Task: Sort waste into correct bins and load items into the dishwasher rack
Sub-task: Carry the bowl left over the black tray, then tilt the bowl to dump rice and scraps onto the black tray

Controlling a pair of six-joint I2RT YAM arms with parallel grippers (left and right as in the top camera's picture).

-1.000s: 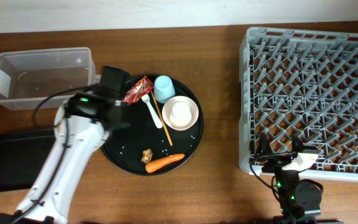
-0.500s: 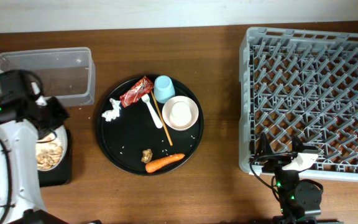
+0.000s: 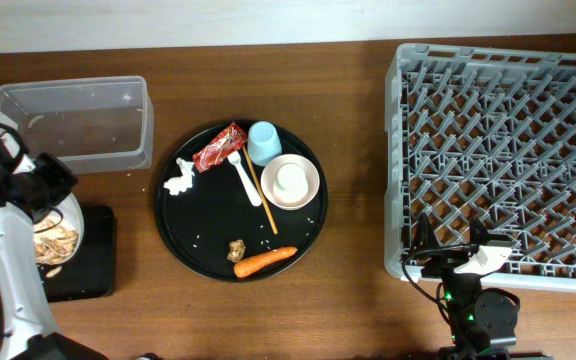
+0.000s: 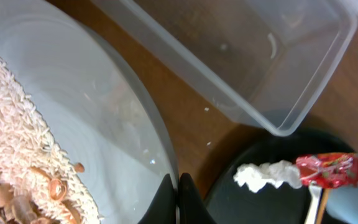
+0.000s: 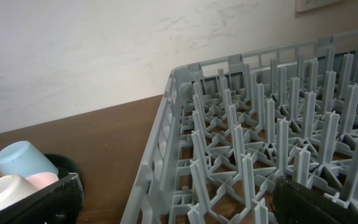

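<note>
The left gripper (image 4: 178, 186), at the bottom edge of the left wrist view, was pinched shut on the rim of the round white plate (image 4: 73, 124), its two dark fingers closed on either side of the edge. The plate carried a heap of white rice (image 4: 17, 124) with brown nut-like scraps (image 4: 5, 199) among it, so that waste had not been tipped out. In the overhead view the plate sat at the far left of the frame, over the left part of the shallow black tray (image 3: 86, 265); whether it was tilted could not be told. Just above it, in the upper left, the clear box (image 3: 68, 125) held no waste that could be made out. In the middle of the frame the big round black tray (image 3: 183, 235) carried everything else: the crumpled tissue (image 3: 178, 178) and red wrapper (image 3: 218, 148) at its upper left, the fork (image 3: 244, 178) and chopsticks (image 3: 260, 190) across its middle, the light blue cup (image 3: 263, 142) at its top, the bowl (image 3: 308, 185) with the white cup (image 3: 289, 180) standing in it, the carrot (image 3: 265, 261) and a stray nut scrap (image 3: 237, 247) at its lower edge, and a few loose rice grains. The dishwasher rack (image 3: 503, 150) filled the right side with nothing loaded among its pegs. The right gripper (image 5: 176, 186) stood wide apart and empty at the rack's lower left corner. By this showing the task was at its start: no waste binned, no item racked, and the plate's emptying looked to be the step in hand.
</note>
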